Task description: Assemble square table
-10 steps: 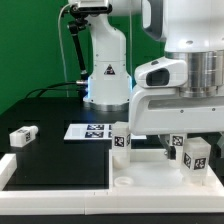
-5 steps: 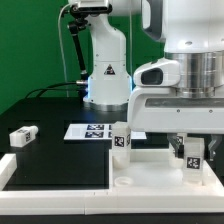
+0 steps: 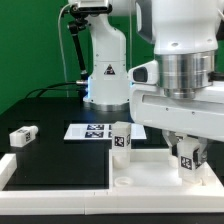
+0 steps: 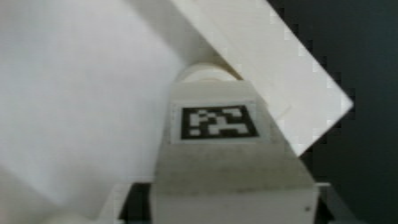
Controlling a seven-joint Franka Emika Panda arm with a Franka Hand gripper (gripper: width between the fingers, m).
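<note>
Along the desk's (image 3: 60, 160) near edge, a white border rail (image 3: 55, 190) is running across the exterior view. Just behind it, toward the exterior view's right, the square table top (image 3: 150, 168) is lying flat with its raised rim showing, and a round socket (image 3: 123, 181) is sitting at its near corner.

Over the top's right-hand side in the exterior view, the gripper (image 3: 191, 152) is pointing straight down and clamping 1 leg block, the gripped leg block (image 3: 190, 170), between its 2 fingers. The jaws are standing narrow, pressed against the block's sides. This block is standing upright on the top with its black-and-white tag facing the camera. The wrist view is showing the same block (image 4: 222, 150) close up, its tag square to the lens, with the white top (image 4: 89, 100) spreading behind it.

Farther back, a standing leg block (image 3: 121, 138) is resting upright at the top's far edge. Well apart, near the desk's edge at the exterior view's left, a lying leg block (image 3: 22, 135) is resting on its side. Behind the standing block, the marker board (image 3: 88, 130) is lying flat on the desk, and the arm's white base (image 3: 105, 65) is rising at the far edge.
</note>
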